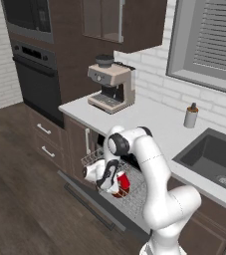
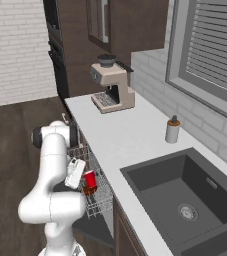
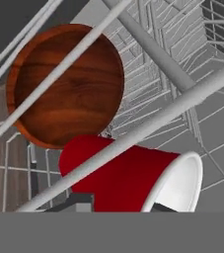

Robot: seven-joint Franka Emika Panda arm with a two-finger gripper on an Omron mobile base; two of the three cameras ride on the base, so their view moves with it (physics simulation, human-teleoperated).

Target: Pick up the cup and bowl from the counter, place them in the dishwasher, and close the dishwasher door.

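Note:
The red cup with its white rim sits beyond my two dark fingertips, loose inside the dishwasher's pale wire rack. The reddish-brown bowl lies in the rack right beside the cup. In the left base view the cup shows at my gripper over the rack. In the right base view the cup is just above the bowl. The dishwasher door lies open and flat below the white counter.
A beige coffee machine stands at the counter's far end, and a grey soap bottle stands near the dark sink. The black wall oven is to the left. Wooden floor spreads in front of the open door.

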